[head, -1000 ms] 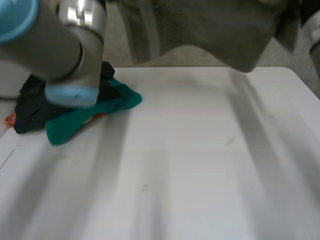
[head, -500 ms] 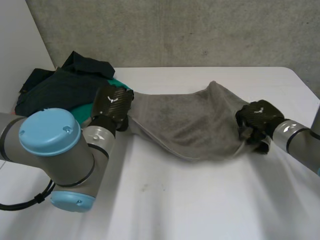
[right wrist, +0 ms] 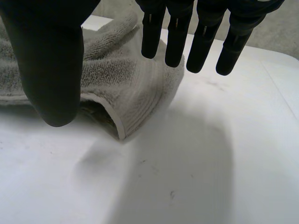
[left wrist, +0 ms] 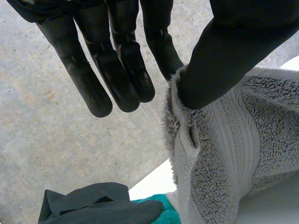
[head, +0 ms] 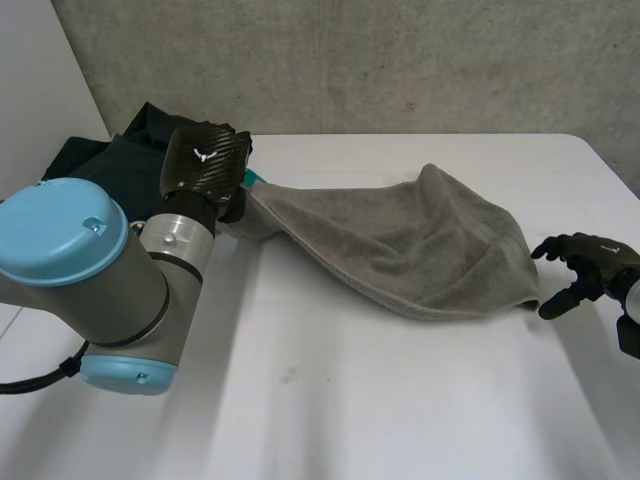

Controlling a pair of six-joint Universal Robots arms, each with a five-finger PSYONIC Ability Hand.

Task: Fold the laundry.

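A robot test lab: a plain white table against a bare concrete wall, a grey robot arm over it, a pile of clothes at its far left corner.

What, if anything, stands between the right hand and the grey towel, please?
Nothing visible does. The right hand is open just beside the grey towel, off its nearest corner, with bare white table between them.

White table: grey terry towel lies btwn left hand and right hand, corner just off right hand. Dark clothes pile w/ teal cloth beside left hand.
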